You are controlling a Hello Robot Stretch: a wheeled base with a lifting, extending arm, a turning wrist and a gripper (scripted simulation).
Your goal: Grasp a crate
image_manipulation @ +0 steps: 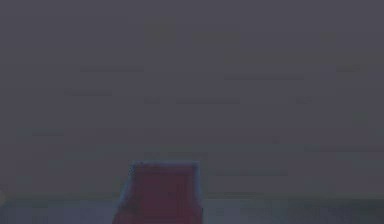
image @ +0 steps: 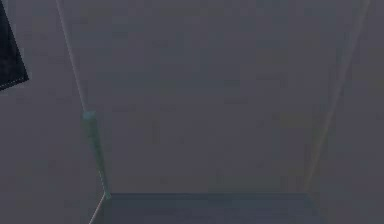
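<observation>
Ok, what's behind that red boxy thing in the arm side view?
A plain grey wall rises behind the red boxy thing. Its inside and the wall's foot directly behind it are hidden.

Forward view: I see dim grey wall (image: 200, 90) across frame centre, pale upright edges (image: 72, 50) at left and right. Floor strip (image: 200, 208) along bottom. Dark panel (image: 8, 45) in upper left corner. Arm side view: plain grey surface (image_manipulation: 200, 80), low light.
</observation>
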